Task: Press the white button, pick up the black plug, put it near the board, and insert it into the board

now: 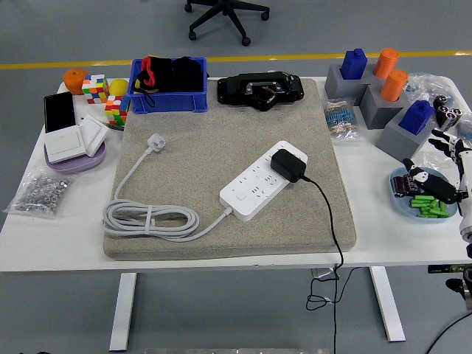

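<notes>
Black plug (287,164) sits seated in the far-right end of the white board (263,181), a long rigid plastic power strip lying diagonally on the grey felt-like mat (221,133); its thin black cable (330,221) runs off the mat's near side and over the near edge of the surface (413,247). White button (240,196) is small, flush, at the strip's near-left end; likely needs only a light fingertip press. Plug looks like a blocky hard-plastic adapter, light, stiff, matte, probably not slippery; best taken by its two broad side faces, pulled straight up from the socket; the cable is limp and will drag, so don't grip there. Strip is light and may lift with the plug; the mat's rough weave should add some hold. Strip's own thick white cord (151,217) is coiled and tied at the mat's near-left, its white plug (156,141) lying loose. Right hand (442,166) is at the far right edge over a pale blue dish (398,200) of green and black bits, well apart from the plug; fingers loosely spread, holding nothing. Left hand not visible.
</notes>
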{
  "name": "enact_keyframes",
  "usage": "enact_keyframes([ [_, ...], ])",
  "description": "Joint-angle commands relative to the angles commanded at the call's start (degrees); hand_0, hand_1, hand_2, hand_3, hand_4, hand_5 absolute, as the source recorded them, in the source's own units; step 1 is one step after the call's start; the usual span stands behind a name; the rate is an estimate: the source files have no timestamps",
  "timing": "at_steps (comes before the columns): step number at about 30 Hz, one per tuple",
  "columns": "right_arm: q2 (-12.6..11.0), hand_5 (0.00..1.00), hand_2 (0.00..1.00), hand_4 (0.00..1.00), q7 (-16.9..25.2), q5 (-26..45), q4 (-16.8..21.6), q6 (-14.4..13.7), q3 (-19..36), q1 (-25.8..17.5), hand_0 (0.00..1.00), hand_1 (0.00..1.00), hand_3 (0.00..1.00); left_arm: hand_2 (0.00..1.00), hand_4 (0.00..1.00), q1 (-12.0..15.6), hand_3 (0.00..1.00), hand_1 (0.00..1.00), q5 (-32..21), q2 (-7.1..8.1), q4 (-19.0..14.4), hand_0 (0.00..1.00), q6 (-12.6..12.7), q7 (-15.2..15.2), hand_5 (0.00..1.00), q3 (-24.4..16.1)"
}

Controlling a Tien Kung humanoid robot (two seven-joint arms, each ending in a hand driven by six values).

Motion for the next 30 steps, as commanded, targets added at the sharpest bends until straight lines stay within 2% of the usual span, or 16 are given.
enact_keyframes([
  [8, 0.0, 0.243, 0.75, 0.877, -0.2, 0.9, 1.3, 0.1, 1.8, -0.7, 0.895, 0.81, 0.807, 0.663, 0.615, -0.8, 0.694, 0.682, -1.6, -0.46, 0.0, 0.687, 0.0, -0.5, 0.147, 1.6],
  [21, 1.2, 0.244, 0.749, 0.876, -0.5, -0.1, 2.4, 0.3, 4.3, -2.0, 0.894, 0.808, 0.805, 0.663, 0.615, 0.4, 0.693, 0.682, 0.2, -0.48, 0.0, 0.686, 0.1, -0.1, 0.146, -0.7],
  [30, 1.6, 0.244, 0.748, 0.874, -0.6, -0.2, 2.6, 0.4, 5.1, -2.1, 0.893, 0.806, 0.804, 0.663, 0.614, -0.2, 0.693, 0.682, -0.2, -0.7, 0.0, 0.687, 0.2, -0.3, 0.145, -0.4],
])
